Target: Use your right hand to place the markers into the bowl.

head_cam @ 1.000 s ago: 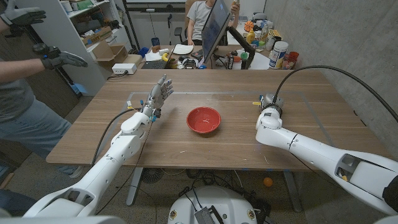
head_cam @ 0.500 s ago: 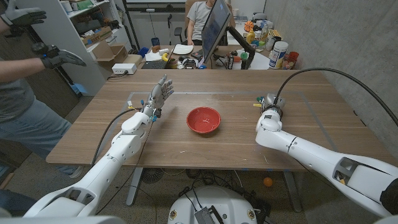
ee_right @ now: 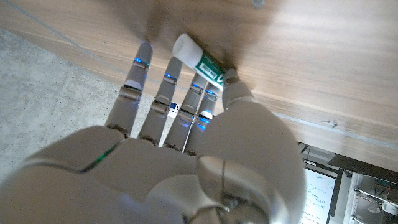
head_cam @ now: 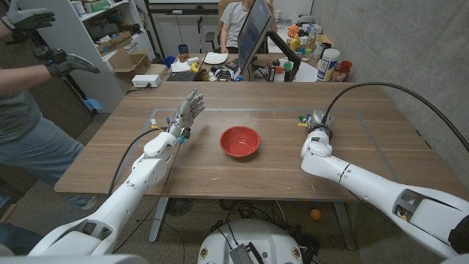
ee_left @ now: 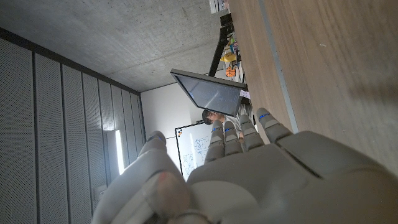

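Observation:
A red bowl (head_cam: pixel 240 141) stands in the middle of the wooden table (head_cam: pixel 256 180). My right hand (head_cam: pixel 316 122) is to the right of it, fingers stretched down to the tabletop. A white marker with a green label (ee_right: pixel 198 57) is held between its thumb and fingers. The thumb touches one end and the marker lies across the fingertips. In the head view a bit of the marker (head_cam: pixel 301 118) pokes out on the hand's bowl side. My left hand (head_cam: pixel 189 110) stands raised to the left of the bowl, fingers spread, holding nothing.
A person with black gloves (head_cam: pixel 62 64) stands at the table's left side. Another person (head_cam: pixel 236 22) sits behind a monitor (head_cam: pixel 255 29) past the far edge. Bottles and jars (head_cam: pixel 326 64) crowd the back right desk. A black cable (head_cam: pixel 381 84) arcs over my right arm.
My right hand has crept a little farther from me and closed on the marker. The gloved person's arms at the left shifted slightly. The left hand and the bowl stayed still.

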Available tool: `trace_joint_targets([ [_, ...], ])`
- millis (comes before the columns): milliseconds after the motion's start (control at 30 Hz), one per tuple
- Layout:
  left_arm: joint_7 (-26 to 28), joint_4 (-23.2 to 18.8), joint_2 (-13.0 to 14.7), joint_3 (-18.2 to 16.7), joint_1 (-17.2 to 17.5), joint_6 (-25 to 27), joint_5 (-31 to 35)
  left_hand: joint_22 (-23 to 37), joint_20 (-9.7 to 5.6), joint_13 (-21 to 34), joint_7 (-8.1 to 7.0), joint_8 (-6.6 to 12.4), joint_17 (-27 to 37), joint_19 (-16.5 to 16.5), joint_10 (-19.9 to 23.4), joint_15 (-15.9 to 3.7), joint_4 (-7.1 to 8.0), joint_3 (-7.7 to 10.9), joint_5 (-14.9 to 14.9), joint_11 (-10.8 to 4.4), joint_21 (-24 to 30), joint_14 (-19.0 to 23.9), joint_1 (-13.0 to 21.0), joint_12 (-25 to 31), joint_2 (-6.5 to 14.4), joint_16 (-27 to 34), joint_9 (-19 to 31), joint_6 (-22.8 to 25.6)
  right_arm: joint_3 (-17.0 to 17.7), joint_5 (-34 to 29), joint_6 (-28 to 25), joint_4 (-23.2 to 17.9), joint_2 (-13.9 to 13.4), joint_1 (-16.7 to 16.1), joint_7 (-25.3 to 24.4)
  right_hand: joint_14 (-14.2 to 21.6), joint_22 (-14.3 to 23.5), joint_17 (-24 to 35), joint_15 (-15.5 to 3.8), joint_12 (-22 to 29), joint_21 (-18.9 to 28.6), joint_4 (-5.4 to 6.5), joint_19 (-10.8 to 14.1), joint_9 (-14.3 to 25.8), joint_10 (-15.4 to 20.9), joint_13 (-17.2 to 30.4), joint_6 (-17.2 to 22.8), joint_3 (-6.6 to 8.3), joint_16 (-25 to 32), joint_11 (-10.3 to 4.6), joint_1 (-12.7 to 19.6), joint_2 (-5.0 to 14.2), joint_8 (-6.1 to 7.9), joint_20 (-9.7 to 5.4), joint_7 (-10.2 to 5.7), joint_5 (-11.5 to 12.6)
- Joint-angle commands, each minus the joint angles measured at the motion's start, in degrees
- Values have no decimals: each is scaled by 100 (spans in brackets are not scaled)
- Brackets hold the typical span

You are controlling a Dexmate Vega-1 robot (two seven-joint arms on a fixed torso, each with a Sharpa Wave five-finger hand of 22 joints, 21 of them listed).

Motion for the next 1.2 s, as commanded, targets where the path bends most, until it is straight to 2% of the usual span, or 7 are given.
trace_joint_targets([
  [33, -52, 74, -35, 14, -59, -57, 18, 19, 12, 23, -24, -11, 20, -28, 8, -10, -25, 8, 20, -20, 21, -6, -10, 1, 20, 9, 15, -1, 48, -169, -51, -186, -45, -27, -65, -5, 1, 20, -75, 41, 8, 41, 16, 30, 78, -19, 309, -12, 0, -17, 7, 35, 33, 25, -231, -11],
  [667, -107, 167, -65, 13, -130, -69, 32, 18, 8, 24, -29, -11, 19, -31, 4, -19, -36, 11, 20, -29, 22, -2, -9, -2, 27, 11, 15, 0, 95, -374, -238, -665, -232, -40, 34, 31, 3, 17, -35, 29, -36, 55, -33, 33, 153, -77, 365, -30, 6, -33, 10, 32, 31, 29, -240, -12],
  [833, -93, -13, 27, -14, -94, -36, 47, 18, 10, 24, -21, -9, 19, -33, 8, -17, -39, 12, 20, -17, 21, -5, -9, 0, 28, 10, 15, 5, -54, -545, -405, -897, -353, 39, 182, 80, 4, 45, -95, 18, -53, 77, -56, 35, 157, -94, 393, -54, 41, -29, -22, 24, 32, 28, -234, -15],
  [1200, -145, -114, 85, -26, -71, -23, 3, 18, 9, 24, -24, -12, 19, -34, 5, -16, -44, 14, 19, -28, 22, -14, -9, -2, 30, 7, 15, -1, -81, -725, -572, -1501, -587, -18, 375, 266, 6, 139, -188, 45, -77, 94, -86, 41, 180, -60, 433, -85, 176, -25, -39, 40, 30, 23, -250, -15],
])
